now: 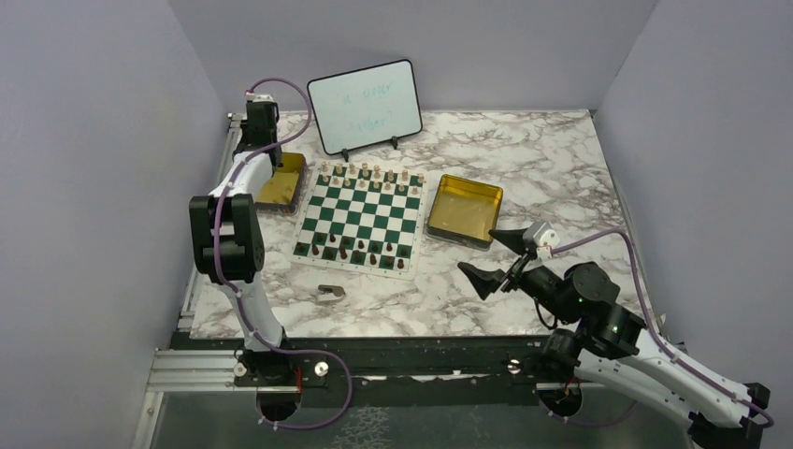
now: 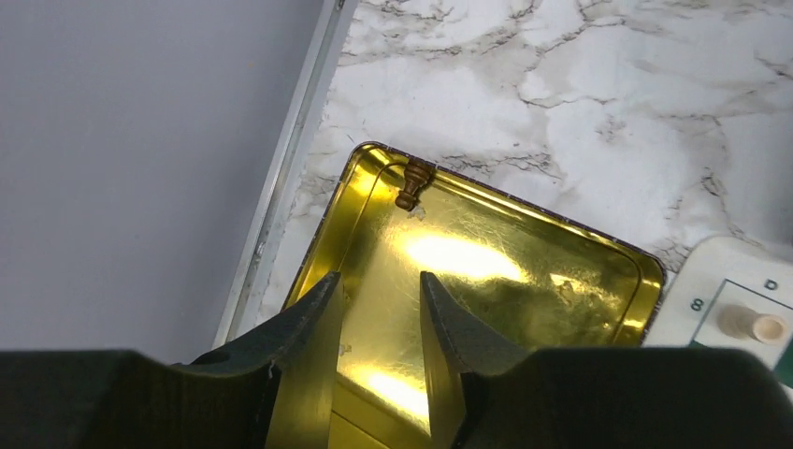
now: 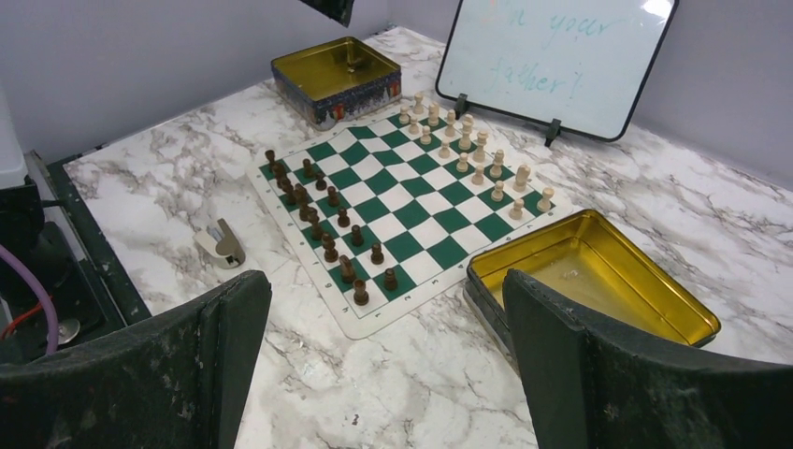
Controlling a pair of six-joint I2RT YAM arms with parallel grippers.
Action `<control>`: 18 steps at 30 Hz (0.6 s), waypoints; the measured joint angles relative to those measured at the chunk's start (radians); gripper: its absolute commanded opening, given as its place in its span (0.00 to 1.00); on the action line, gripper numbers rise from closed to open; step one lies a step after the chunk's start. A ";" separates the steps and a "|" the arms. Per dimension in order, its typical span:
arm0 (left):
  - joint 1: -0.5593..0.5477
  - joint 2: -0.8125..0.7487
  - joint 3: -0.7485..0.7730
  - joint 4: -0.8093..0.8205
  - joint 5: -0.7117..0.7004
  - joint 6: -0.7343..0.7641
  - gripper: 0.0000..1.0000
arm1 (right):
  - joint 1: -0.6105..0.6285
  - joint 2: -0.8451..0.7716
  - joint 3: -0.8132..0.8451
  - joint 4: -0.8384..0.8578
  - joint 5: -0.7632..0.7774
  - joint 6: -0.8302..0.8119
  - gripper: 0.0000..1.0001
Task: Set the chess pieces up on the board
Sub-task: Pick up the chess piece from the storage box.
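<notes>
one dark piece [image 2: 412, 185] lies in a corner of the gold tin [image 2: 561, 281], off the board [image 1: 358, 213]. the left gripper [image 2: 379, 281] hovers over the tin, partly spread and empty. fetching that piece looks like the step in hand: reach forward, lower, pinch. the right gripper [image 3: 385, 281] stands spread wide.

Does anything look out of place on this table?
One dark brown chess piece lies in a corner of the left gold tin, off the board. A greyish scrap sits in the tin nearby.
</notes>
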 measured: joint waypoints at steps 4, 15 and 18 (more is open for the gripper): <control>0.031 0.079 0.013 0.051 0.025 0.021 0.36 | 0.000 -0.002 0.000 -0.002 0.011 0.000 1.00; 0.104 0.154 -0.021 0.180 0.147 0.045 0.35 | 0.000 0.092 0.050 -0.033 0.023 -0.008 1.00; 0.111 0.177 -0.020 0.201 0.175 0.047 0.34 | 0.000 0.113 0.050 -0.032 0.027 -0.017 1.00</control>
